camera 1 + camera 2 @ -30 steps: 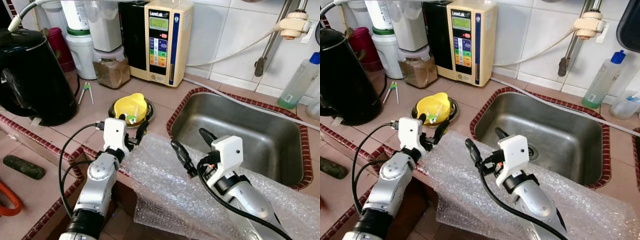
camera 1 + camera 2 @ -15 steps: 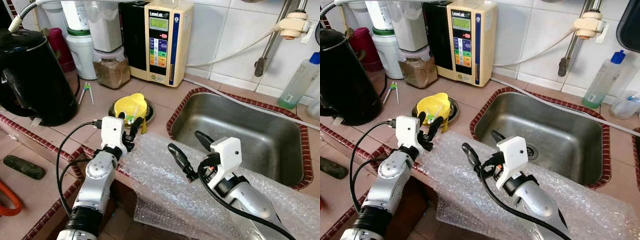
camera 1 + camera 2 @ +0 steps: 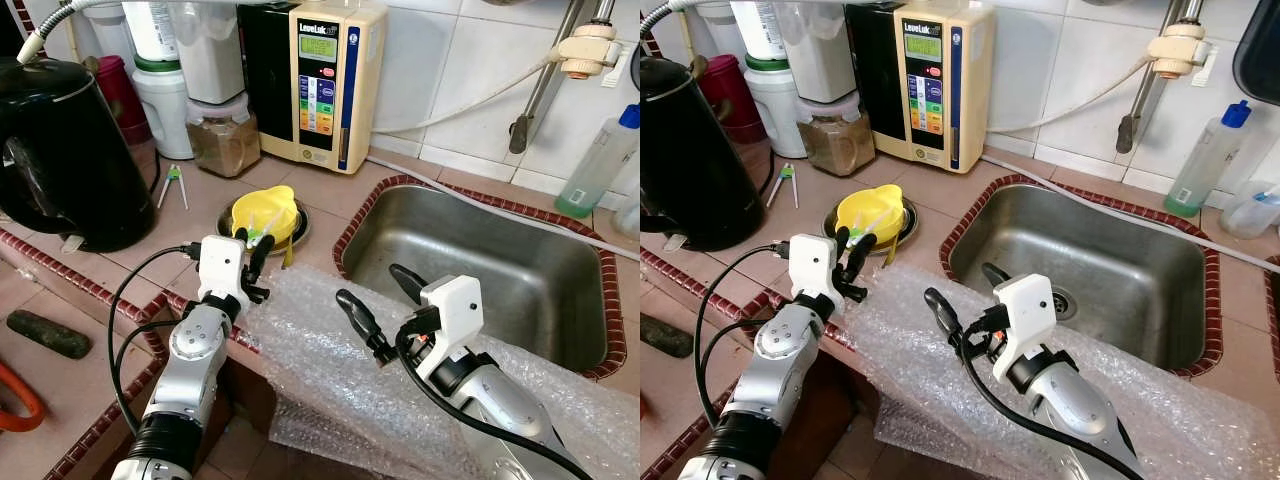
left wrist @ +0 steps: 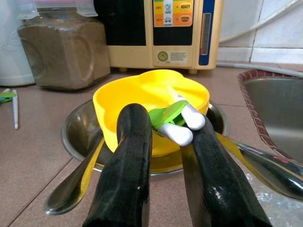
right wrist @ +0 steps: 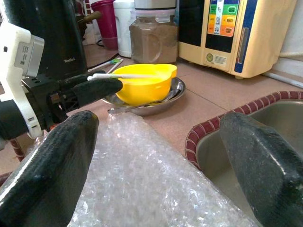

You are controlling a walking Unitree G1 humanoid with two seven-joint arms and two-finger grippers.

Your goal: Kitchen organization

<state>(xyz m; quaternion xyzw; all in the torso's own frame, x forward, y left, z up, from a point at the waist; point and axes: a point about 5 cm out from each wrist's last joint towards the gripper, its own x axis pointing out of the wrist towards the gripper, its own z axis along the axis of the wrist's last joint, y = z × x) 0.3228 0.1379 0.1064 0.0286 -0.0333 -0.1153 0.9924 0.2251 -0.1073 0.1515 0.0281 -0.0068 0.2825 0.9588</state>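
Left gripper (image 4: pixel 163 142) was right at the yellow bowl (image 3: pixel 264 214), jaws closed on a white and green utensil. Right gripper (image 3: pixel 381 302) gaped wide, sink-side of it.

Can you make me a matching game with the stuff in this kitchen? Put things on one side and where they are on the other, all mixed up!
Things:
1. yellow bowl
2. black kettle
3. bubble wrap
4. clear bottle with blue cap

Places:
A. on the counter's front edge, under the right gripper
B. by the tiled wall, on the robot's right past the sink
C. in a metal dish, just ahead of the left gripper
D. on the robot's far left, on the counter

Pairs: 1-C, 2-D, 3-A, 4-B
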